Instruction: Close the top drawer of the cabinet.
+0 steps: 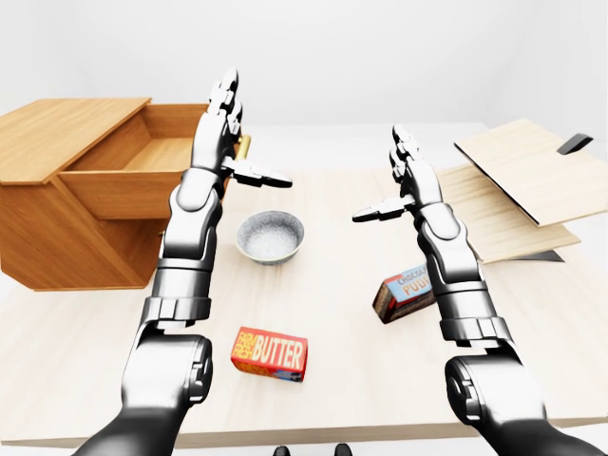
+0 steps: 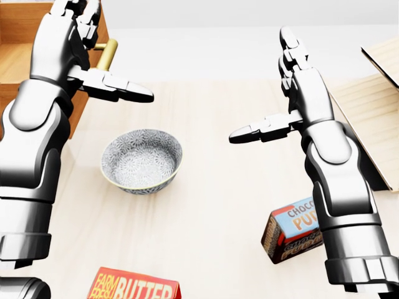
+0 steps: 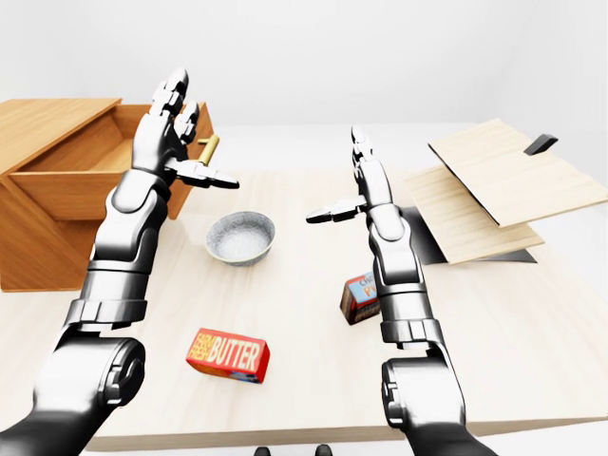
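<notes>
Top drawer pulled out, both hands' fingers spread, bowl, butter box on table

Cabinet at table's left, top drawer open, bowl right of it, butter box below, pudding box right, boards far right, perhaps overlapping

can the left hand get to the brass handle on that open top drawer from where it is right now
Probably yes. The left hand is open and raised right beside the drawer's brass handle, with nothing between them. The bowl sits lower on the table, out of the way.
</notes>
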### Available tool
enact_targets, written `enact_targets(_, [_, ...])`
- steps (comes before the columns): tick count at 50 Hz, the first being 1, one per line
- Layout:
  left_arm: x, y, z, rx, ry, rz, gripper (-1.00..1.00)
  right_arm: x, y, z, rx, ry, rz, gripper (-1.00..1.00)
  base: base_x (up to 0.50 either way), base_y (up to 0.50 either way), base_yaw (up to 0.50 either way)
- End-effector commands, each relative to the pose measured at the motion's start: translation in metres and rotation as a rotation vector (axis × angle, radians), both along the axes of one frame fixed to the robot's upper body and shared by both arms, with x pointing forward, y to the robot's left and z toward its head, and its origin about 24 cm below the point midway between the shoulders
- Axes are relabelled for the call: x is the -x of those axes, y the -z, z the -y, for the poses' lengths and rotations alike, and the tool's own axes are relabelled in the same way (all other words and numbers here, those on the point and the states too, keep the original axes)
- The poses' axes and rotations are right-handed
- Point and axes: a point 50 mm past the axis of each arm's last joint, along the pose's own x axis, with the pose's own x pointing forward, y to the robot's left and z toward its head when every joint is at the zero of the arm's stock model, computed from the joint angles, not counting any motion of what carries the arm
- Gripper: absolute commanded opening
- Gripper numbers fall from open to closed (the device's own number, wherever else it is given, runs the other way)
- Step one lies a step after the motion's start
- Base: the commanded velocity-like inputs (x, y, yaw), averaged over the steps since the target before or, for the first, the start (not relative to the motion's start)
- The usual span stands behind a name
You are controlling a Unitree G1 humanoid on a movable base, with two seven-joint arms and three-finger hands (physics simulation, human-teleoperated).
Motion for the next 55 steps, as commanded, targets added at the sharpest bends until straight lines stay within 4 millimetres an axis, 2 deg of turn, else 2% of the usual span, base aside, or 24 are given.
enact_targets(1, [0.005, 0.006, 0.002, -0.009, 0.009, -0.009, 1.0, 0.0, 0.002, 0.0, 0.006, 0.009, -0.004, 1.0, 0.23, 0.0, 0.0])
enact_targets(7, [0.008, 0.019, -0.001, -0.018, 0.006, -0.019, 1.0, 0.001, 0.005, 0.001, 0.017, 0.046, -0.002, 1.0, 0.0, 0.0, 0.0])
enact_targets(21, [0.045, 0.063, 0.003, -0.012, 0.051, -0.069, 1.0, -0.001, 0.015, 0.003, 0.02, 0.062, -0.044, 1.0, 0.0, 0.0, 0.0])
enact_targets(25, [0.05, 0.083, 0.004, -0.025, 0.057, -0.128, 1.0, -0.002, 0.02, 0.002, 0.02, 0.063, -0.068, 1.0, 0.0, 0.0, 0.0])
enact_targets(35, [0.057, 0.098, 0.002, -0.019, 0.054, -0.163, 1.0, -0.007, 0.027, 0.007, 0.027, 0.086, -0.102, 1.0, 0.0, 0.0, 0.0])
enact_targets(44, [0.045, 0.112, -0.011, -0.007, -0.007, -0.209, 1.0, -0.007, 0.03, 0.005, 0.026, 0.082, -0.103, 1.0, 0.0, 0.0, 0.0])
enact_targets(55, [0.016, 0.125, -0.033, 0.0, -0.105, -0.292, 1.0, -0.008, 0.03, 0.004, 0.017, 0.073, -0.102, 1.0, 0.0, 0.0, 0.0])
